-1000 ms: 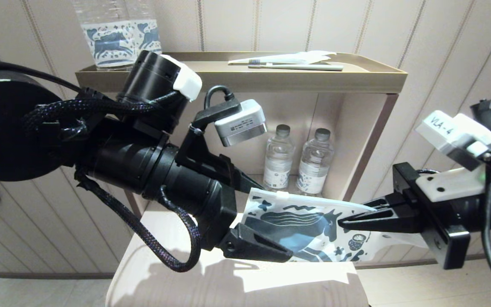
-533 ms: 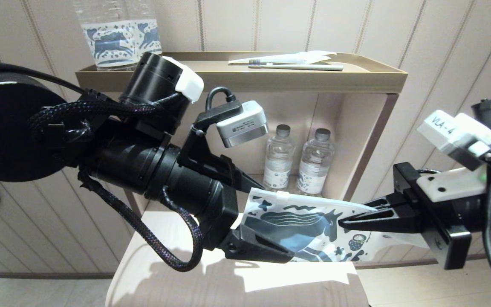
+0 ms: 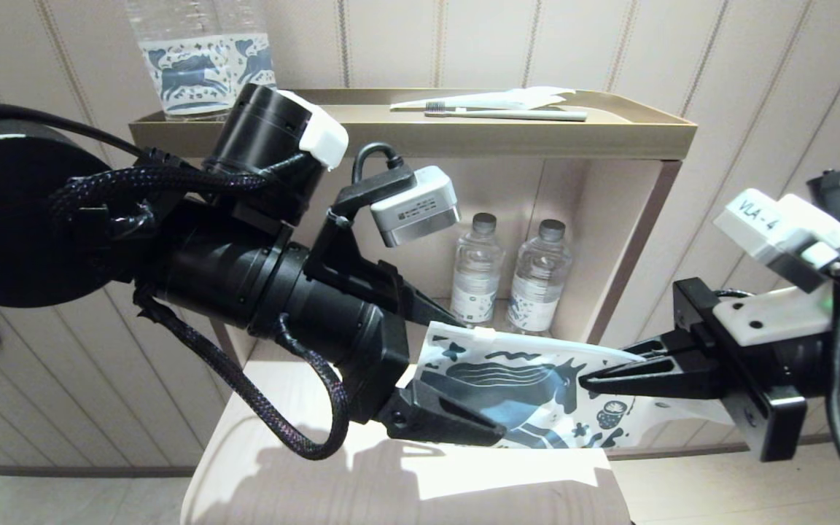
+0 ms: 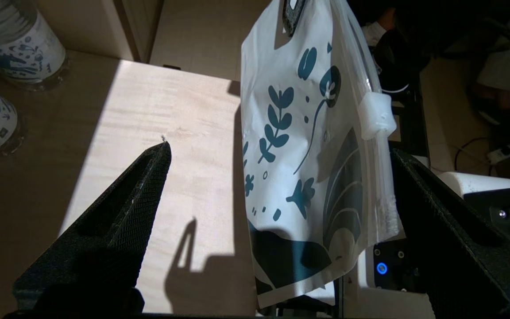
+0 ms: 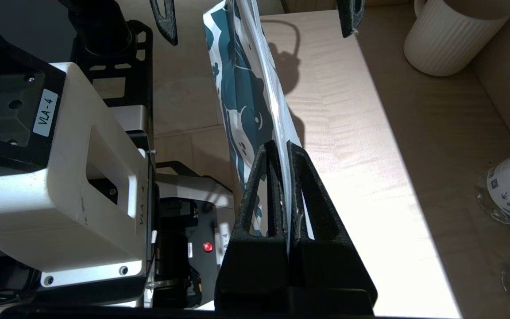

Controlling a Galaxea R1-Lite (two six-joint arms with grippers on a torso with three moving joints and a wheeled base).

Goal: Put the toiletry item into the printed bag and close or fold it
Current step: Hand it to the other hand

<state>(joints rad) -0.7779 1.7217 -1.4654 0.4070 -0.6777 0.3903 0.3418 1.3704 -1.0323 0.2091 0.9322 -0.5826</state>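
The printed bag [image 3: 522, 394], white with a blue-grey horse and waves, hangs on edge above the table. My right gripper [image 3: 588, 379] is shut on its right end, the sheet pinched between both fingers [image 5: 283, 144]. My left gripper [image 3: 475, 379] is open and straddles the bag's left end, one finger on each side, neither clearly touching it [image 4: 280, 149]. A white zip slider [image 4: 375, 116] sits on the bag's top edge. A toothbrush [image 3: 507, 113] lies on the top shelf tray beside a plain white wrapper [image 3: 515, 97].
A pale wooden table [image 3: 405, 481] lies under the bag. Two small water bottles [image 3: 475, 270] stand in the cabinet niche behind it. Two large bottles stand on the top shelf's left. A white ribbed cup [image 5: 454, 35] stands deeper in the niche.
My left arm has hardly moved, its open fingers still at the same place along the bag. The right gripper and the bag have stayed put.
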